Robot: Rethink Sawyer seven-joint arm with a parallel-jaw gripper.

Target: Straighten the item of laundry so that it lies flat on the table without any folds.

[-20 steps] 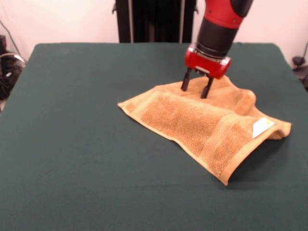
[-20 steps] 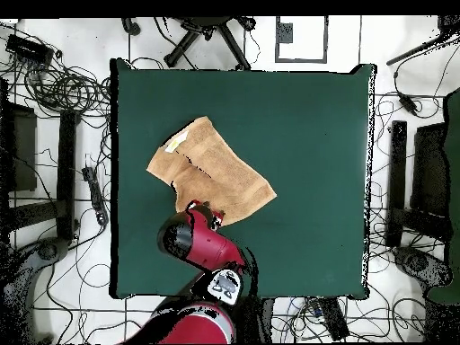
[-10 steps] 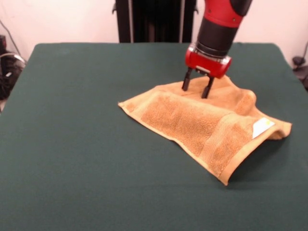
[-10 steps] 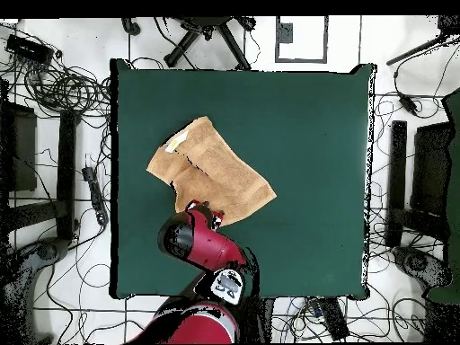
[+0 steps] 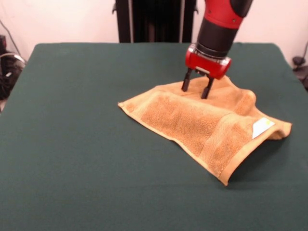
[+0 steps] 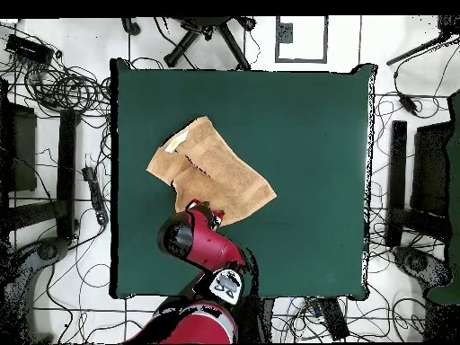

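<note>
An orange-tan towel (image 5: 202, 125) lies on the dark green table (image 5: 77, 159), right of centre in the front view. Its far-right part is folded and rumpled, and a white-and-yellow tag (image 5: 263, 127) shows near its right corner. My gripper (image 5: 197, 89) is open, its two black fingers pointing down at the towel's far edge, tips at the cloth. In the overhead view the towel (image 6: 211, 171) lies left of centre and the gripper (image 6: 206, 212) is at its lower edge, largely hidden by the red arm.
Around the table the overhead view shows cables on the floor, an office chair base (image 6: 205, 36) at the top, and dark equipment (image 6: 422, 171) at the right. A black stand (image 5: 155, 20) rises behind the table's far edge.
</note>
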